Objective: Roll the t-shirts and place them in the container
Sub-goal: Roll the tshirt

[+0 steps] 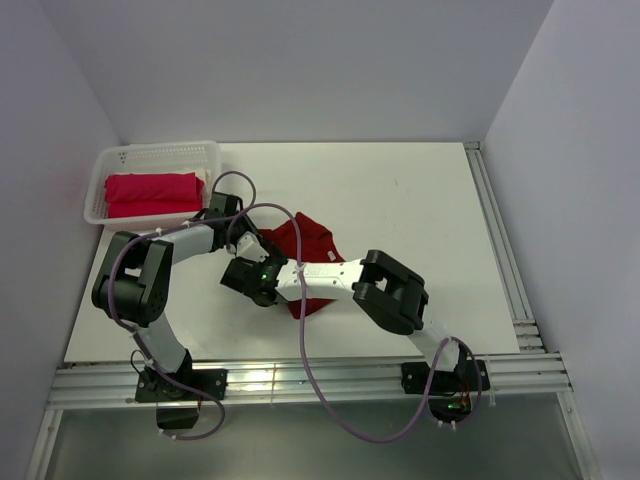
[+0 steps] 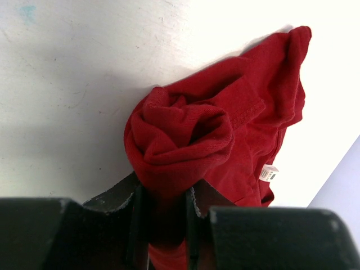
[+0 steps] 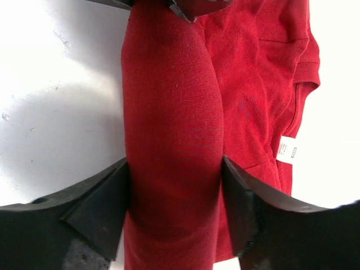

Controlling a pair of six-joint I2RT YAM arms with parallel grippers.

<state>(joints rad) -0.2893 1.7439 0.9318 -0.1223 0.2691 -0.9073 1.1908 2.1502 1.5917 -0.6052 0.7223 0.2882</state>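
- Dark shirt [image 1: 312, 238] lay on the table [image 1: 420, 210], part rolled
- Left claw [image 2: 166, 194] pinched the roll's end
- Right claw [image 3: 175, 180] straddled the roll, fingers [image 3: 101, 208] seemingly pressing both sides
- Pink shirt [image 1: 150, 193] sat in basket [image 1: 160, 148]

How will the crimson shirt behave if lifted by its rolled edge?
Likely floppy: the crimson shirt is soft knit and would probably sag between left gripper and right gripper. The roll may loosen, since the sleeve side lies unrolled. Probably light: it bunches easily in the left jaws.
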